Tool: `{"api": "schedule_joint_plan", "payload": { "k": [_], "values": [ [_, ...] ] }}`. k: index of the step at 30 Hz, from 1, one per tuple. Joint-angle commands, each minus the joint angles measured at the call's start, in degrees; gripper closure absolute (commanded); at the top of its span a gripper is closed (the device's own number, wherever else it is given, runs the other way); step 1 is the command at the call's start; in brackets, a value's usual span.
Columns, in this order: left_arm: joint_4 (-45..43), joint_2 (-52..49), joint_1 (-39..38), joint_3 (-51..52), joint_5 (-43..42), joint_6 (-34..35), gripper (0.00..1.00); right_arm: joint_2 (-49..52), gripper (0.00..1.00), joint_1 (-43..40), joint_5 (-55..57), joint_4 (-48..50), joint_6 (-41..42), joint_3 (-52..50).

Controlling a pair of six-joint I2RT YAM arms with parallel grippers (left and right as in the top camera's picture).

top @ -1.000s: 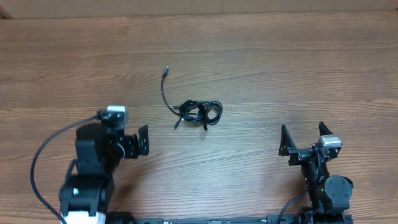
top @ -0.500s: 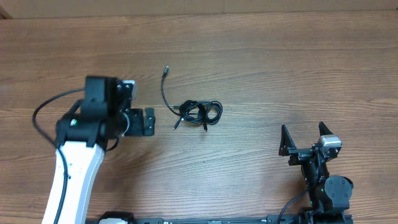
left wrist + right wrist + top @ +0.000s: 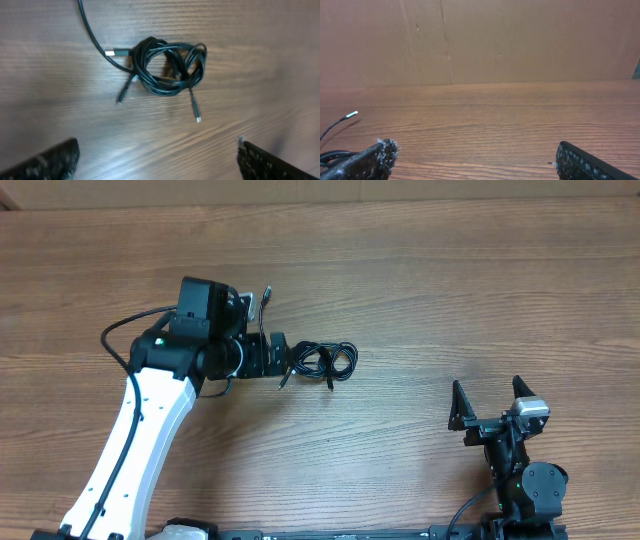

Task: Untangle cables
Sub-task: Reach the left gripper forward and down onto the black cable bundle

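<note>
The cables (image 3: 326,361) are thin black cords knotted in a small bundle near the middle of the wooden table, with one long end running up to a plug (image 3: 266,292). In the left wrist view the knot (image 3: 167,67) lies ahead of the fingers with silver-tipped plugs sticking out. My left gripper (image 3: 278,357) is open and empty, just left of the knot. My right gripper (image 3: 487,405) is open and empty at the lower right, far from the cables. In the right wrist view, one cable tip (image 3: 351,115) shows at far left.
A brown cardboard wall (image 3: 480,40) stands at the table's far edge. The left arm's thick black wire (image 3: 130,340) loops beside its white link.
My left arm has swung up and to the right, from the lower left to just beside the knot. The right arm and the cables have not moved.
</note>
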State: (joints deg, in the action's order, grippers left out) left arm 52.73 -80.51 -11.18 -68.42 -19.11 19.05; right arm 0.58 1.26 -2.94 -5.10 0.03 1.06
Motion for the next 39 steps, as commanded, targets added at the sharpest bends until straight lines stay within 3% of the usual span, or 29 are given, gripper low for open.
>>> {"api": "schedule_joint_plan", "payload": {
  "k": [1, 5, 11, 19, 26, 39],
  "values": [
    [0.35, -1.99, -0.28, -1.27, 2.71, 18.6, 0.0, -0.42, 0.0, 0.39, 0.48, 0.42, 0.33, -0.59],
    [0.63, -4.22, -1.99, -1.27, 7.65, 29.27, 0.0, -0.42, 0.0, 0.39, 0.48, 0.42, 0.33, -0.59],
    [-1.64, -7.45, -6.93, -1.27, 9.16, 37.2, 0.0, -0.42, 0.0, 0.39, 0.48, 0.42, 0.33, -0.59],
    [-3.43, -10.8, -12.28, -1.27, 21.51, 52.35, 0.0, -0.42, 0.0, 0.39, 0.48, 0.42, 0.33, -0.59],
    [-9.7, -16.28, -12.5, -1.27, 20.48, 54.29, 0.0, -0.42, 0.0, 0.39, 0.48, 0.42, 0.33, -0.59],
    [-13.75, -24.24, -12.52, -1.27, 19.5, 54.73, 0.0, -0.42, 0.0, 0.39, 0.48, 0.42, 0.33, -0.59]
  ]
}}
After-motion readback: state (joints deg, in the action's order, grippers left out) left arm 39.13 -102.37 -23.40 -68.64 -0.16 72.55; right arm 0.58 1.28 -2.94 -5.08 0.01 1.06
